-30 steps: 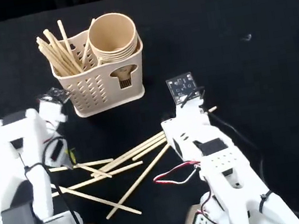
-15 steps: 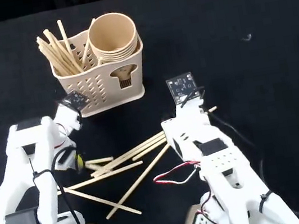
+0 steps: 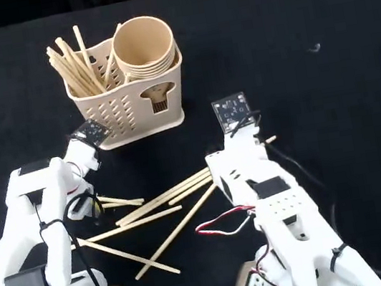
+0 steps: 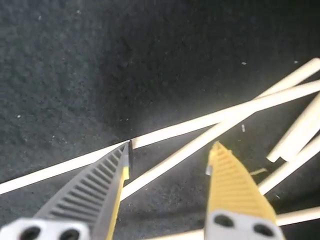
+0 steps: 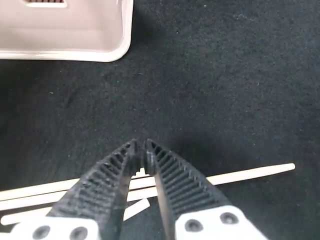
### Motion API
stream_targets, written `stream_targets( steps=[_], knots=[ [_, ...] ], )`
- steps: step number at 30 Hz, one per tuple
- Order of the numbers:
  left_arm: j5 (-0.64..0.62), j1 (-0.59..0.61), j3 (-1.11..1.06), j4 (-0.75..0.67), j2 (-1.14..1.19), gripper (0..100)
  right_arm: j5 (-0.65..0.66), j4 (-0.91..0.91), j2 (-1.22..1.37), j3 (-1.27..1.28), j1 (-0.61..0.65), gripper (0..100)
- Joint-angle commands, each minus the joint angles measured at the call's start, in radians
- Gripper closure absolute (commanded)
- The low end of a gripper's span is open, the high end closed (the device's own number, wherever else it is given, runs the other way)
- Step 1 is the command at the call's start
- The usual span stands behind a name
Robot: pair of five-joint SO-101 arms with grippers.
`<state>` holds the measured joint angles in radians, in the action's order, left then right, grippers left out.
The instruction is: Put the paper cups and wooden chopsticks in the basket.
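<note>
"Where have the cups ended up?"

"The paper cups (image 3: 144,45) sit stacked in the basket (image 3: 132,116). A bunch of wooden chopsticks (image 3: 71,64) leans in the compartment beside them."

"And the rest?"

"Loose chopsticks (image 3: 163,199) lie criss-crossed on the black tabletop (image 3: 313,94), in front of the basket and between the two arms."

"What about the left jaws?"

"Spread, and low over one end of the pile, with two sticks lying on the tabletop between the tips."

"And the right jaws?"

"Pressed together over the other end of the pile, with the basket's corner close by."
</note>
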<state>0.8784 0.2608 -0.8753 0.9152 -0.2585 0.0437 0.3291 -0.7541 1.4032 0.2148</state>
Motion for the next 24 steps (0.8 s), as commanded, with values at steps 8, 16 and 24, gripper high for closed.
stream_targets(
  steps=[8,16,24],
  knots=[
    [0.086,0.108,0.038,-0.002,-0.015,83,0.005,-0.023,-0.022,-0.002,0.017,96.9],
    [0.069,0.177,0.081,-0.002,-0.015,76,0.005,-0.023,-0.022,-0.002,0.017,96.9],
    [0.057,0.154,0.145,0.091,-0.015,73,0.005,-0.023,-0.022,-0.002,0.017,96.9]
  ],
)
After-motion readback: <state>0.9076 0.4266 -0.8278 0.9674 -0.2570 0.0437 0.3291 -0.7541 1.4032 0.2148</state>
